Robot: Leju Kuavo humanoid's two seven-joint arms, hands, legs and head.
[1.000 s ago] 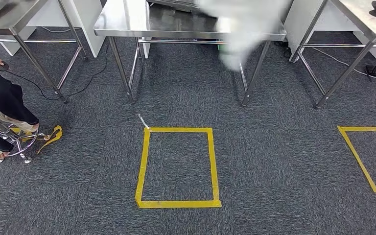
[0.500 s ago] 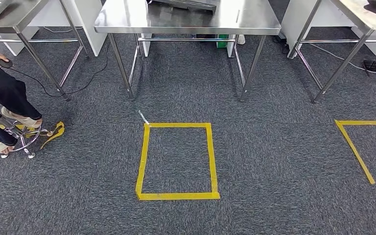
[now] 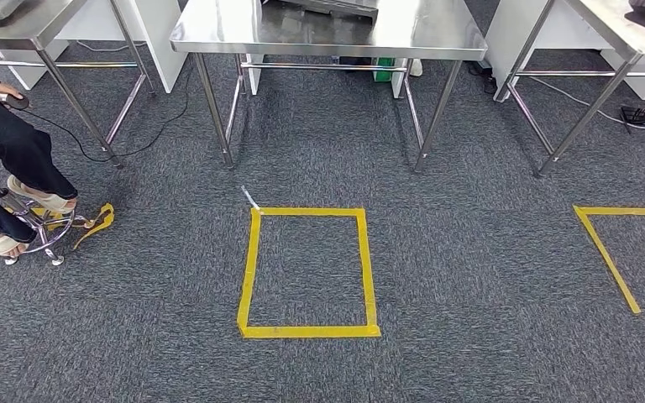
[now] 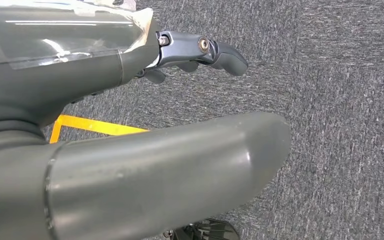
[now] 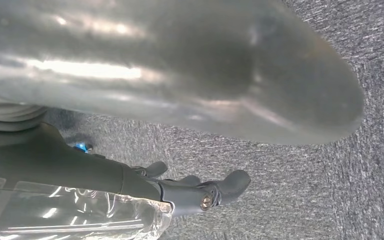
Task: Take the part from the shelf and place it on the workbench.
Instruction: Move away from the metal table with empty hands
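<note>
While grey carpet (image 4: 340,100) lies beyond its fingers, the left hand (image 4: 170,100) holds nothing, fingers apart. So does the right hand (image 5: 180,150).

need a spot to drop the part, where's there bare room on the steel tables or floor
The middle stainless steel table has bare top at both ends, on either side of the dark object at its far edge. The grey carpet inside the yellow tape rectangle is free. It is crowded at left, around the seated person and the black cable.
</note>
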